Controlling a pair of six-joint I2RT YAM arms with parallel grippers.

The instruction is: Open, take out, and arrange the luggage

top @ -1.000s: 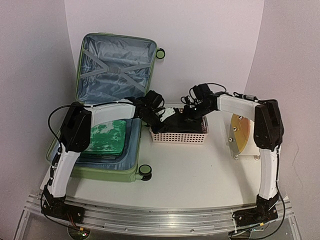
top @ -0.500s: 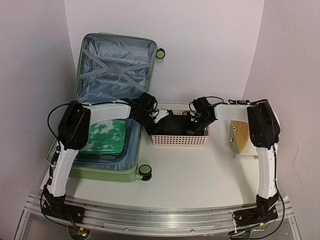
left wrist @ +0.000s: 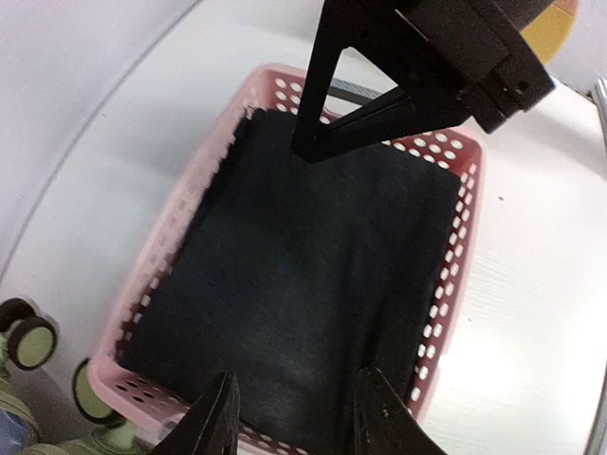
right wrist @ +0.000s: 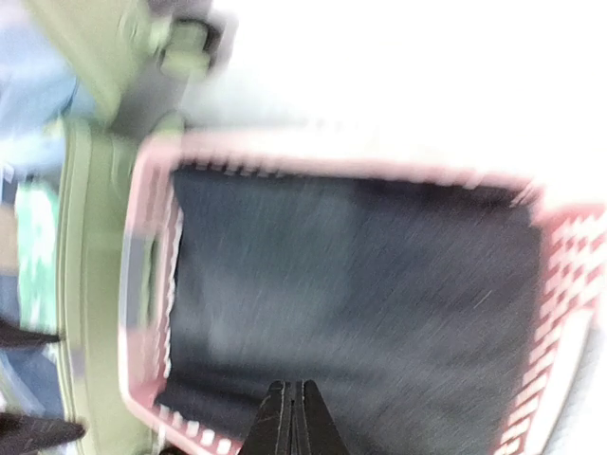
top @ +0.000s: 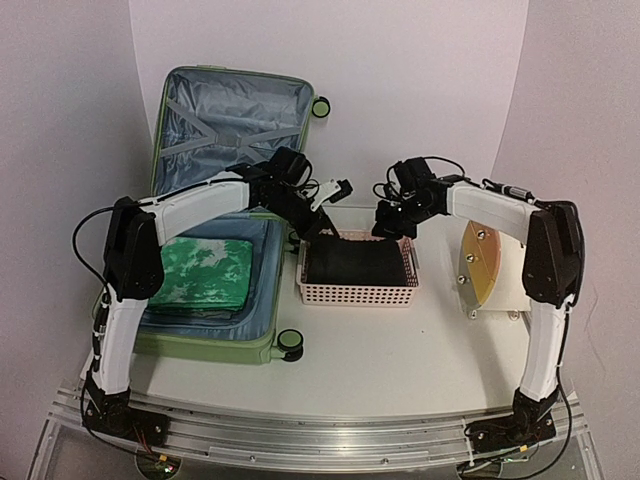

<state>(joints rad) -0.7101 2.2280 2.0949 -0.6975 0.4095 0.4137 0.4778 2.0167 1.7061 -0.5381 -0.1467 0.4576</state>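
At far left, luggage [top: 230, 110] already lying open: opening step judged done, taking-out under way. Just right of it, left gripper [left wrist: 297, 389] poised over pink basket [top: 360, 294], fingers parted with nothing between them, dark folded garment [top: 355, 262] lying flat in basket beneath. Further right, right gripper [right wrist: 292, 403] above basket's far right corner, fingers pinched together, apparently on nothing; view from that wrist blurred. At far right, round yellow-faced drum [top: 478, 265] on its stand, untouched.

Judged step: one garment lodged in basket, neither gripper holding anything. Next move likely across to luggage for green patterned cloth [top: 200, 272] folded in near half. Calls for wide jaws, descent onto cloth's edge, a pinch on cloth alone, then a lift clear of shell rim before crossing to basket or table [top: 400, 350]. Risks: dragging whatever lies beneath, snagging on rim.

Look of luggage, left to right: light-green hard shell. Near half flat on table at left edge, far half propped upright toward back wall. Grey-blue fabric lining inside, crossed straps over upright half. Black-and-green wheels on right side, one near, one far. Biggest thing on table; touching basket's left end or just beside it, cannot tell which.
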